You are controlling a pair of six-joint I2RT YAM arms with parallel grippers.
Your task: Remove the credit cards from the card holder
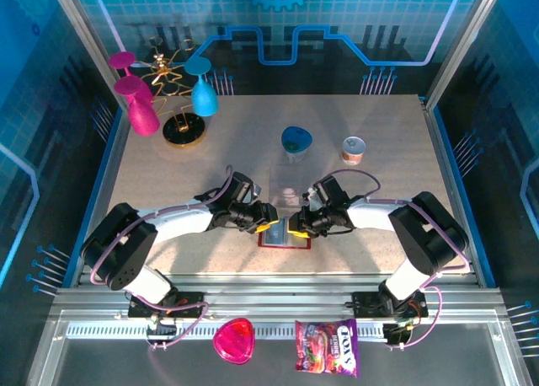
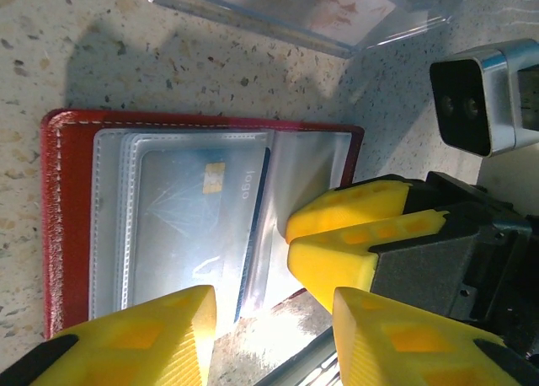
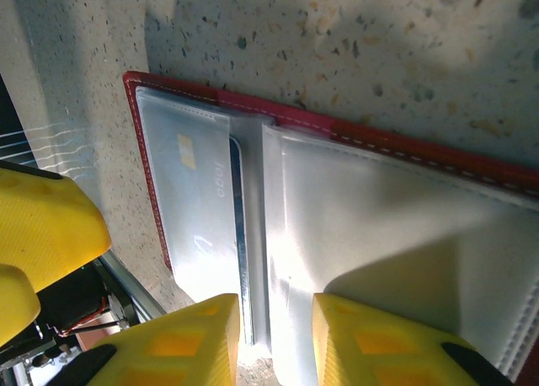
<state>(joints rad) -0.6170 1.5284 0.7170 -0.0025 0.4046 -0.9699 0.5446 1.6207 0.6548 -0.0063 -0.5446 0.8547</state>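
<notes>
The dark red card holder lies open on the table near the front edge, its clear pockets facing up. A blue credit card sits in one pocket, its long edge at the pocket's mouth. My left gripper hangs open over the holder's left part, with nothing between its fingers. Opposite it, my right gripper is low over the holder, open, its fingers standing either side of the card's edge and the pocket's lip.
A clear plastic tray stands just behind the holder. Farther back are a blue heart-shaped dish, a small cup and a stand with pink and blue goblets. A pink heart dish and candy bag lie in front.
</notes>
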